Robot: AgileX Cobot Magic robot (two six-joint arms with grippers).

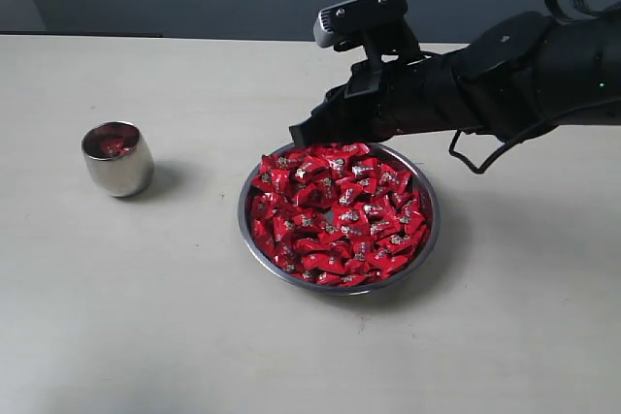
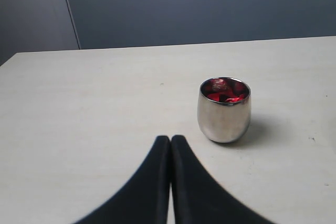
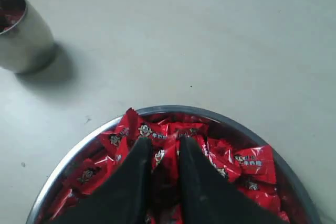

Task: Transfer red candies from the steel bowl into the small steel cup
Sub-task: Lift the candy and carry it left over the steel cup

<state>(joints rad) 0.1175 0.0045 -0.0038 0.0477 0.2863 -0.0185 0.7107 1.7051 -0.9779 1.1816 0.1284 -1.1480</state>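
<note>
Plainly, the red candies [image 1: 338, 215] are mostly lying heaped in the steel bowl [image 1: 434, 235], covering its floor almost from rim to rim, so I am judging the job as barely begun. A few are already showing red inside the small steel cup [image 1: 117, 164], which is standing upright on the table [image 1: 146, 336], well apart from the bowl on my left side. How many are sitting in there I cannot tell, only that the cup is not looking full to its lip. Nearly all the carrying is lying ahead of me.

I am holding my right gripper [image 3: 164, 142] above the pile near the bowl's rim on the cup's side. Its jaws are standing only narrowly apart, and a red wrapper is filling the gap between them, so I am reckoning that I am pinching a candy. The wrappers below are crowding so close in my view that I cannot say whether it is only one. It is lifted clear of the heap. My left gripper [image 2: 170, 139] is pointing at the cup from near by, its jaws pressing together and holding nothing.
</note>
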